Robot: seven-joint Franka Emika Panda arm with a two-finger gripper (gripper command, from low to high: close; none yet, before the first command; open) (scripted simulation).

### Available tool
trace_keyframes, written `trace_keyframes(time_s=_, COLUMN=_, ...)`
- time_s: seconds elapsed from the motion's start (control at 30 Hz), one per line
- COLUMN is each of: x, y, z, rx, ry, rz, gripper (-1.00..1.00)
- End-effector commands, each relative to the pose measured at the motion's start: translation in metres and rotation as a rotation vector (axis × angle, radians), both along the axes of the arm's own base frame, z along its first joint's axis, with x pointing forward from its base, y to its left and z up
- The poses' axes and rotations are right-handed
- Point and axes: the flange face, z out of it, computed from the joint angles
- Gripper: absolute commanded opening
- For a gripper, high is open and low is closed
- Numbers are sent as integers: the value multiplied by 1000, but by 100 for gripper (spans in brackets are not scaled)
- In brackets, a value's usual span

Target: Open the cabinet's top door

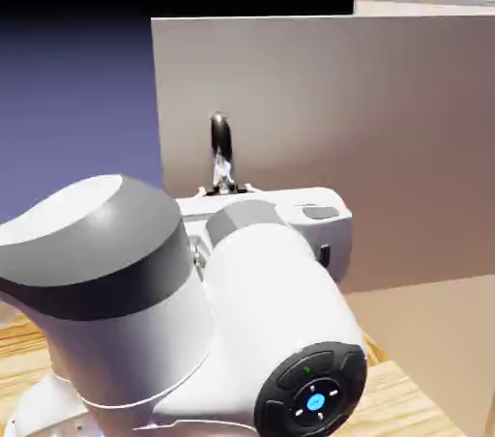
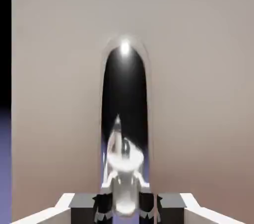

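Hand view: tool clamps the top door's handle.

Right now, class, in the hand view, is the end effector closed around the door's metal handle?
Yes, the end effector has its two dark fingers pressed on either side of the shiny handle on the beige door.

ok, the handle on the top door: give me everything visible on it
The handle is a curved bar of mirror-bright, chrome-looking metal, bowed out from the top door and standing upright near the panel's free edge. In the hand view its arch reflects dark with one bright highlight at the top. Its lower part sits between the pincer fingertips, which are shut on it. In the exterior view only the upper loop shows above the robot's hand; the lower mount is hidden. The door stands swung out from the cabinet.
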Motion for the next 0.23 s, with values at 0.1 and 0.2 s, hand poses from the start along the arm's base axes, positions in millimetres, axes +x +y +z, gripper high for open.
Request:
trace_keyframes(time_s=0.1, x=6, y=-28, z=0, rx=0, ry=0, rz=60, gripper=-100)
trace_keyframes(time_s=0.2, x=10, y=-43, z=0, rx=0, ry=1, rz=95, gripper=-100)
